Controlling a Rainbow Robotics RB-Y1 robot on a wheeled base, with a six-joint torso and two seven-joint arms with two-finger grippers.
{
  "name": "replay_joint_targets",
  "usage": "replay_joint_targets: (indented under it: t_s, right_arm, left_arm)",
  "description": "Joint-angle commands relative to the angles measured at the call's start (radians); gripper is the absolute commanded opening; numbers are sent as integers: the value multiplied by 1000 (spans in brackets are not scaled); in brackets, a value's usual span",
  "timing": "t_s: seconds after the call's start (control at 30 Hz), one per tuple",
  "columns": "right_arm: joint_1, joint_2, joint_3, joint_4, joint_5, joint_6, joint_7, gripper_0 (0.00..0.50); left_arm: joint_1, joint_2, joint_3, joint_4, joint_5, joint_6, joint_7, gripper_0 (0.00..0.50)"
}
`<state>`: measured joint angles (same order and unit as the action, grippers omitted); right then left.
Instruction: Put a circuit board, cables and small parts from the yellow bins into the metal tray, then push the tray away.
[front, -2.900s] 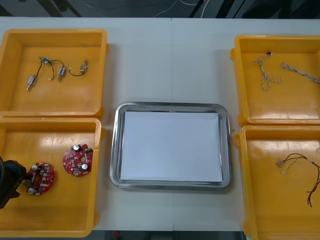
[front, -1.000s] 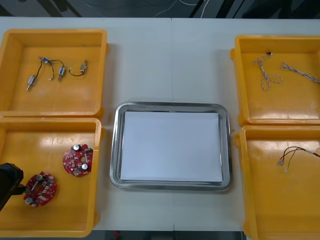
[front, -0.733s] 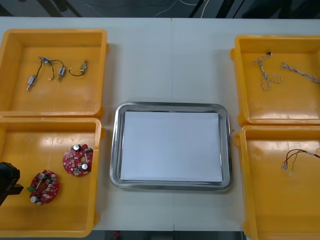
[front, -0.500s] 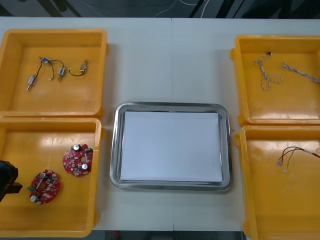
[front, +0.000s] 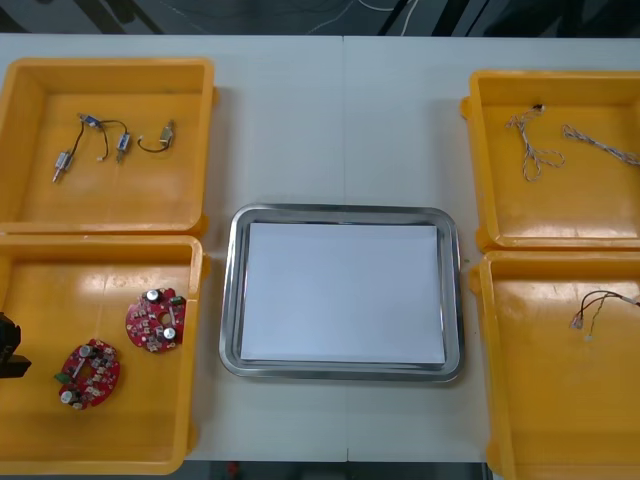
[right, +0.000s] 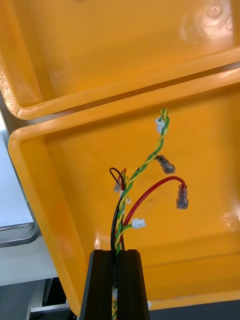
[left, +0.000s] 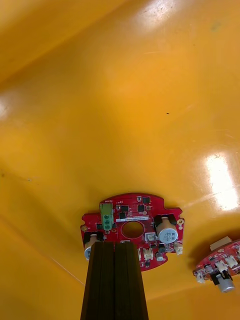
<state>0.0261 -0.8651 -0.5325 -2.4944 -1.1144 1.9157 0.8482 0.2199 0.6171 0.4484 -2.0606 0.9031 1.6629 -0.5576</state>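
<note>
My right jaws are shut narrow on the cable (right: 142, 185) bundle of red, yellow-green and black strands, held over the near right bin (right: 50, 210). It looks light and floppy, and the connectors could snag a rim. My left jaws are closed together, gripping nothing as far as I can tell, tips just short of a board (left: 131, 227) lying flat in the near left bin (front: 110, 445). Board is stiff, thin, fragile, so take its bare edge. Tray (front: 340, 214) sits mid-table (front: 340, 120), white inside, roomy.
</note>
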Motion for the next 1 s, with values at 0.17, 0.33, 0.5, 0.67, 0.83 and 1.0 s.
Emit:
replay_joint_targets:
  t_s: [0.17, 0.33, 0.5, 0.67, 0.83, 1.0]
  right_arm:
    - [-20, -38, 14, -24, 15, 4, 75, 407]
    - [-20, -37, 14, -23, 18, 4, 77, 500]
    - [-20, -37, 14, -24, 22, 4, 77, 500]
    - [-20, -37, 14, -24, 24, 4, 77, 500]
    - [-20, -37, 16, -24, 27, 4, 80, 500]
    - [-20, -38, 22, -24, 28, 4, 80, 500]
  left_arm:
    - [-11, 39, 9, -56, -18, 12, 4, 0]
    - [-11, 41, 7, -73, -29, 12, 24, 271]
    - [-11, 39, 7, -82, -38, 11, 44, 500]
    - [-11, 39, 7, -90, -41, 11, 61, 500]
    - [-11, 39, -7, -88, -53, 11, 71, 500]
    - [-11, 32, -22, -88, -66, 6, 81, 500]
